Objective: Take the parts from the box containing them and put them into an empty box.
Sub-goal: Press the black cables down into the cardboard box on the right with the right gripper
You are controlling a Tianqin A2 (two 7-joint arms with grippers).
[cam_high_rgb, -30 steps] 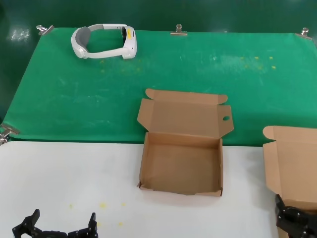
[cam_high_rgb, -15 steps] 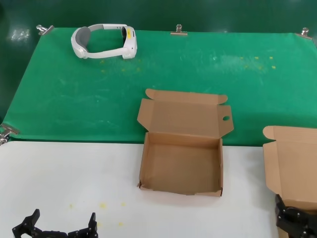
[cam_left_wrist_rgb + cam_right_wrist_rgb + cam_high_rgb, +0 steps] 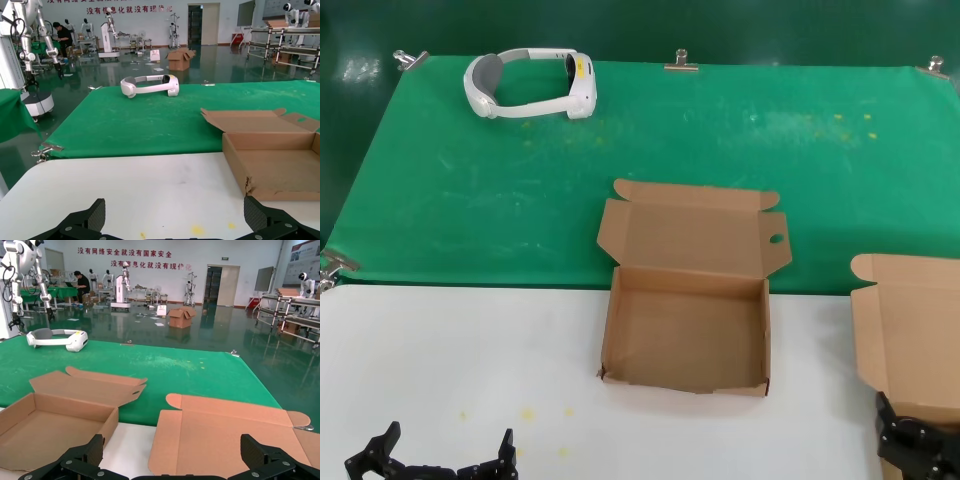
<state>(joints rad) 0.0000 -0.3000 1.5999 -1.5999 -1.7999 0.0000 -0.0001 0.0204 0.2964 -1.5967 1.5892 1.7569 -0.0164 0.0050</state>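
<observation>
Boxes number two on the surface (image 3: 470, 340), both brown cardboard with lids folded back. One box (image 3: 685, 330) sits near the middle, straddling the edge where the green mat (image 3: 720, 150) meets the white part; its lid stands open toward the far side, and one of the lid's side flaps carries a small round hole (image 3: 776, 238). Its tray shows only bare cardboard inside. The second box (image 3: 910, 330) lies at the right edge, cut off by the frame, with a rounded flap corner; in the right wrist view (image 3: 225, 435) its lid lies spread flat just beyond the pincer. No cable shows in any view, and the inside of the second box's tray is out of sight.

One white headset (image 3: 530, 83) rests on the far left part of the mat, well apart from both boxes. Four metal clips hold the mat's edges, three along the far side, such as the middle clip (image 3: 681, 64), and one at the near left.

Pincers number two. The left pincer (image 3: 432, 458) sits low at the near left over the white area, its two fingers spread wide with nothing between them. The right pincer (image 3: 917, 440) sits at the near right, just at the second box's near edge; the right wrist view shows its fingers wide apart and holding nothing.
</observation>
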